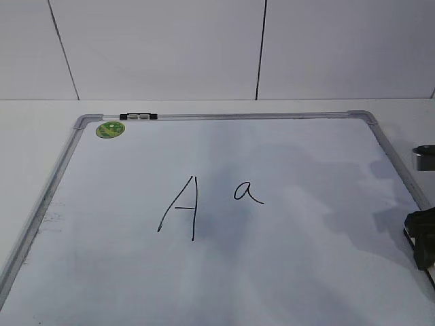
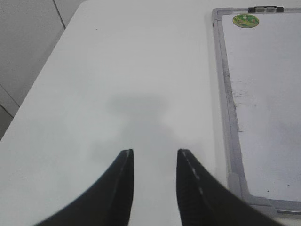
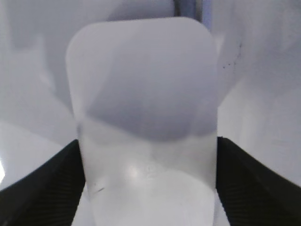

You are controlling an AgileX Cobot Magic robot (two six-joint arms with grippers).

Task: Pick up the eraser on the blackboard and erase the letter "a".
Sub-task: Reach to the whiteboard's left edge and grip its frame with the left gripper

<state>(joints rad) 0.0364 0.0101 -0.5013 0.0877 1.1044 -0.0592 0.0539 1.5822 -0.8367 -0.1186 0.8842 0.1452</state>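
The blackboard (image 1: 224, 116) is a white dry-erase board with a grey metal frame, lying flat on the table. The small handwritten letter "a" (image 1: 247, 193) sits near its middle, right of a taller capital "A" (image 1: 182, 207). The white eraser (image 3: 143, 94) fills the right wrist view. My right gripper (image 3: 148, 140) stands wide, and its black fingers (image 3: 56, 179) press against both long sides of the eraser. That gripper (image 1: 421, 238) is a dark shape low over the board's right edge. My left gripper (image 2: 154, 151) hangs open and empty over bare table, left of the board frame (image 2: 225, 94).
A round green sticker (image 1: 109, 129) and a small black-and-white clip (image 1: 138, 117) mark the board's far left corner. A dark grey object (image 1: 425, 157) shows at the right edge of the exterior view. A white panelled wall stands behind the table.
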